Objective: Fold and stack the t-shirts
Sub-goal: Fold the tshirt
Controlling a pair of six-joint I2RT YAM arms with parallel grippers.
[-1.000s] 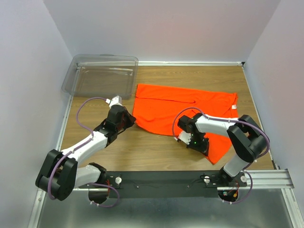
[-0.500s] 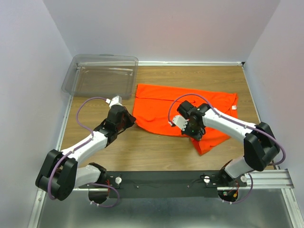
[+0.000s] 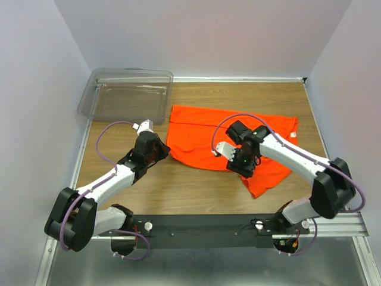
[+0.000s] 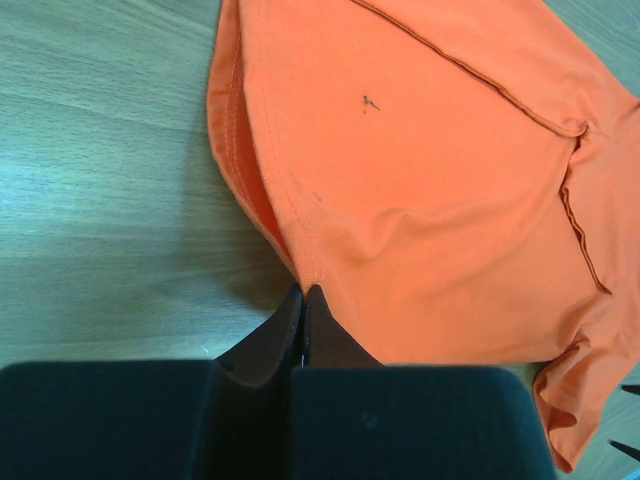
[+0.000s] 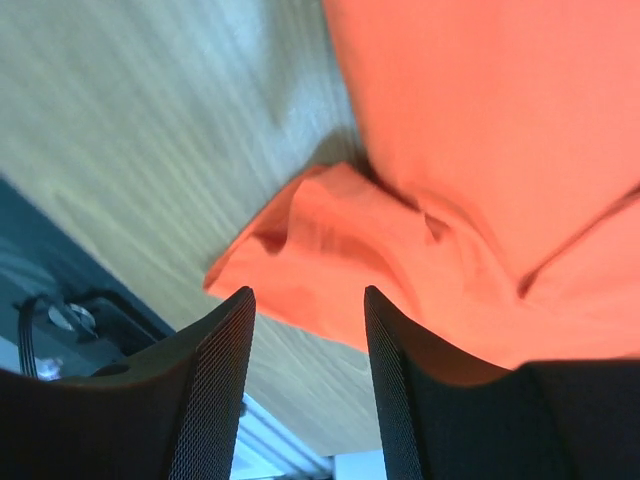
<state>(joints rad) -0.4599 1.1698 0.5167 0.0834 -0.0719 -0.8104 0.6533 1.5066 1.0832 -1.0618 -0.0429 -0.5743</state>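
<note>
Far-left corner of the table (image 3: 196, 193) has the clear bin (image 3: 128, 95), nothing in it that I can see.

Left gripper (image 4: 303, 293) is clamped tight right on the hem at the shirt's (image 3: 199, 134) near-left corner. The fabric puckers into the fingertips, so I read that as a pinch on the cloth and not just a closed hand parked beside it.

The shirt itself lies from the middle of the table out toward the right edge, mostly flat. Its near-right part is rumpled and pokes a point toward the near edge.

Right gripper (image 5: 307, 295) hangs just over that rumpled bit with its jaws apart and nothing between them, so it's let go.

My take: we're still on the first fold, with only one shirt out and nothing stacked. Next I'd want the right hand down on that messy near-right corner for a clean two-layer pinch. The left stays as the anchor while I carry the corner over square. Floppy fabric, so a sloppy grab will just drag a wrinkle.
</note>
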